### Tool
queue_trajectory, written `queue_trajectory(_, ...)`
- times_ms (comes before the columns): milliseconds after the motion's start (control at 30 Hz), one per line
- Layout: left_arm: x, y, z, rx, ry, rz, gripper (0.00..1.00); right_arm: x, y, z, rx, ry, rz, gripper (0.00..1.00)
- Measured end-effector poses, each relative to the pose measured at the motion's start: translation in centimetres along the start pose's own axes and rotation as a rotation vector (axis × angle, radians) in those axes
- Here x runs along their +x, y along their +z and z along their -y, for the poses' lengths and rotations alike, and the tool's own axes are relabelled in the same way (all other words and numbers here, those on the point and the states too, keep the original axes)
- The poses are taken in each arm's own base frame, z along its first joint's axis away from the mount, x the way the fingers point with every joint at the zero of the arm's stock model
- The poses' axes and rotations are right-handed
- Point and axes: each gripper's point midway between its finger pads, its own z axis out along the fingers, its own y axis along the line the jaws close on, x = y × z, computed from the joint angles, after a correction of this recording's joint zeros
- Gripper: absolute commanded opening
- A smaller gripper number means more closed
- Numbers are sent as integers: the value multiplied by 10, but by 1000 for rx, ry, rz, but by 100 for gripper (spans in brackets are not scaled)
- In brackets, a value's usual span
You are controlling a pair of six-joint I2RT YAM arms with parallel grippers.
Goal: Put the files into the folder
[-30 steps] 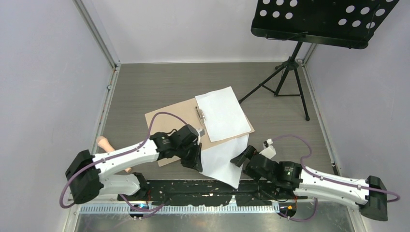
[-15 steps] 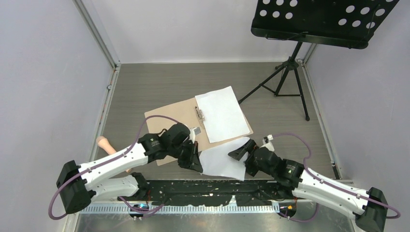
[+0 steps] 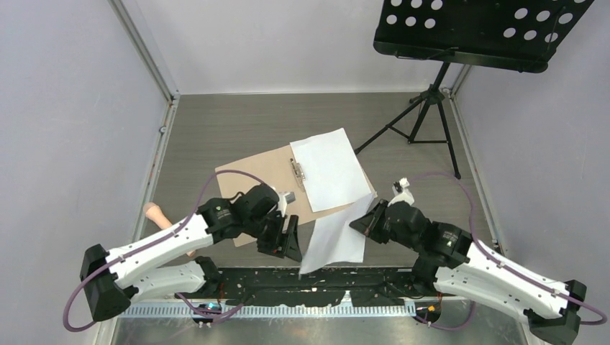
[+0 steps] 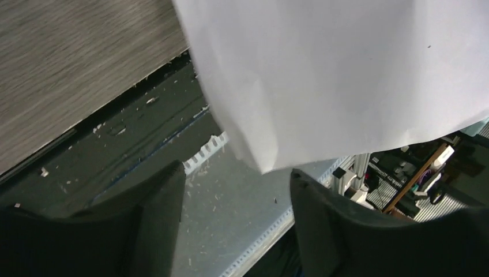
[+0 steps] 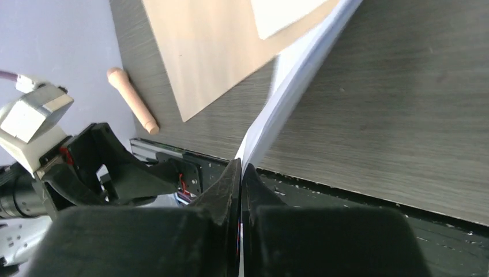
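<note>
The tan folder (image 3: 252,180) lies open on the table, with one white sheet (image 3: 329,169) resting on its right leaf. A second sheet of the files (image 3: 334,241) hangs tilted off the table's near edge, and my right gripper (image 3: 362,224) is shut on its right edge. In the right wrist view the jaws (image 5: 241,173) pinch that sheet (image 5: 300,75) edge-on, with the folder (image 5: 213,52) beyond. My left gripper (image 3: 288,241) stands open just left of the hanging sheet. In the left wrist view the sheet (image 4: 334,75) hangs beyond the open fingers (image 4: 155,219), and nothing is between them.
A black music stand's tripod (image 3: 428,108) stands at the back right, its perforated desk (image 3: 482,29) overhanging. A wooden peg (image 3: 155,214) lies near the left arm. A metal clip (image 3: 296,171) sits at the folder's crease. Grey walls close in the table.
The left gripper let go of the lower sheet and opened. The right gripper shut on the sheet's right edge and raised it towards the folder, so the sheet now hangs tilted.
</note>
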Motion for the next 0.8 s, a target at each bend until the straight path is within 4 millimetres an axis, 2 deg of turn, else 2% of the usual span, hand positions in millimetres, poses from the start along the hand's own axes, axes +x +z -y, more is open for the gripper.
queue_trajectory(133,-20,-33,13,-13,37,106,74,-17,-23,-44,-31,-175,11,6)
queue_trajectory(233,-52,-63,16,-10,14,250,75,-36,-46,-98,-115,-319,38,5)
queue_trajectory(300,-75,-74,6,-36,-35,331,75,-47,-58,-131,-170,-408,64,5)
queue_trajectory(433,-114,-72,-21,-144,-136,384,74,-62,-69,-166,-209,-563,104,5)
queue_trajectory(500,-138,-65,-31,-205,-163,393,73,-69,-67,-173,-189,-630,127,5)
queue_trajectory(600,-187,-45,-50,-323,-206,388,69,-91,-55,-170,-71,-697,190,5)
queue_trajectory(700,-237,-25,-68,-435,-214,403,65,-120,-38,-145,101,-722,251,5)
queue_trajectory(800,-277,-12,-84,-538,-209,432,61,-145,-32,-119,226,-726,287,5)
